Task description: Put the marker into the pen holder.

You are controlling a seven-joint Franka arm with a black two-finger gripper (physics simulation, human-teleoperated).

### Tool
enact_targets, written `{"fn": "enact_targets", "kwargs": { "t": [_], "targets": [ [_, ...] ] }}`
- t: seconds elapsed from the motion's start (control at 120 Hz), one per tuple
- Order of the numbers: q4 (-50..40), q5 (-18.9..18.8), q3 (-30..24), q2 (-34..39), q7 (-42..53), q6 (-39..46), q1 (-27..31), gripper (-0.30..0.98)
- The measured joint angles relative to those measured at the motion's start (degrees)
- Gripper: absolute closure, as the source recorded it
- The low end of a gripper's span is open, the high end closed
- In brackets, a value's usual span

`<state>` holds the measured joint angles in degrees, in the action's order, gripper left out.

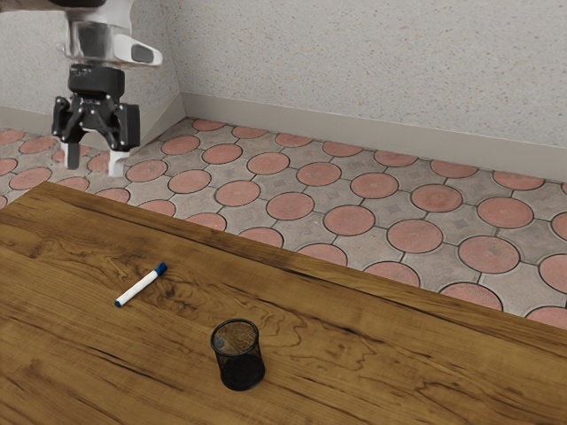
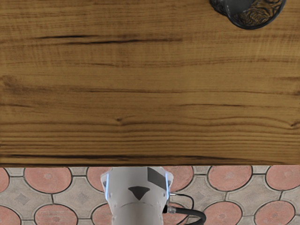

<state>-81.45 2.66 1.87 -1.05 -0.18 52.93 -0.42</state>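
Observation:
In the exterior view my gripper [image 1: 95,161] hangs high at the upper left, fingers spread apart and nothing between them. A white marker with a blue cap [image 1: 142,284] lies flat on the wooden table, well below the gripper. The black mesh pen holder [image 1: 238,360] stands upright on the table, further toward the exterior view's right and lower than the marker in that view. The wrist view has part of the pen holder [image 2: 257,15] at its edge, cut off by the frame.
The wooden table [image 1: 354,354] has its long edge facing the tiled floor [image 1: 350,220]. A pale speckled wall [image 1: 372,71] rises behind. The arm's white base [image 2: 137,201] stands beside the table edge in the wrist view, with a black cable [image 2: 197,214] next to it.

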Motion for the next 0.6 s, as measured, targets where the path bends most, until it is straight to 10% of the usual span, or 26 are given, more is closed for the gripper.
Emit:
{"fn": "enact_targets", "kwargs": {
  "t": [0.6],
  "targets": [
    [-37.9, -2.6, 7.4, -11.1, 7.7, 64.6, 10.3, 0.01]
  ]
}}
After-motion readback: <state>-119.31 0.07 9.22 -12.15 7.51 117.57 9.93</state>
